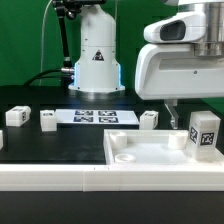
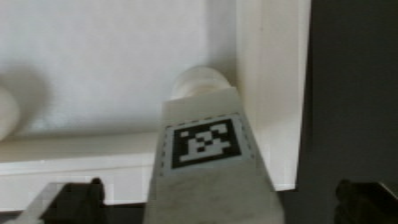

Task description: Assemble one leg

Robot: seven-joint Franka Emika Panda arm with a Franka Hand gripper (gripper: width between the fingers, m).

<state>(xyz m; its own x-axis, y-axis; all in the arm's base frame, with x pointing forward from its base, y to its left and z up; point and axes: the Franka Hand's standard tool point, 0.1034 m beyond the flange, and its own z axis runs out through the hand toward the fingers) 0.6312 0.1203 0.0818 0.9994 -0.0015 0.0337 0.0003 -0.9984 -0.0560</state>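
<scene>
A white leg with a square tag stands slightly tilted on the near right corner of the white tabletop. My gripper is open and straddles it; one finger shows apart from the leg, the other is out of frame. In the wrist view the leg runs down to the tabletop, with gaps between it and both dark fingertips. I cannot tell whether its far end sits in a socket.
Three more tagged legs lie on the black table behind the tabletop. The marker board lies in front of the robot base.
</scene>
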